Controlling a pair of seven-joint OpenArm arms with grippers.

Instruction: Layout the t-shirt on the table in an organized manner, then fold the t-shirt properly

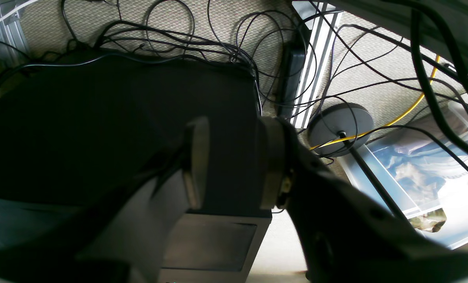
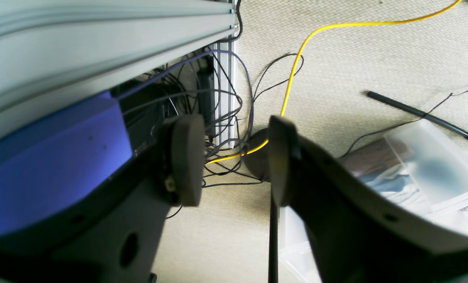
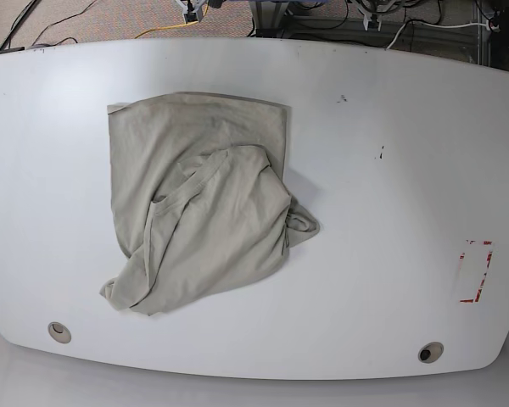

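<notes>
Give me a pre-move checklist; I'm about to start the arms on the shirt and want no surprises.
1. Shirt fully on table: ok.
2. Shirt laid flat: not ok, crumpled and folded over itself.
3. Left claw empty: ok, jaws apart, nothing between.
4. Right claw empty: ok, jaws apart.
5. Arms over the table: not ok, both wrist views show floor and cables.
6. Collar findable: cannot tell.

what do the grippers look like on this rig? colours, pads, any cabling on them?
Left gripper: two dark, near-black moulded fingers tipped with flat, oblong, tan-grey pads. Right gripper: same build, grey-black fingers with small round holes in the shells and dark oblong pads. No markings or cables visible on either; the cables in view lie on the floor.
</notes>
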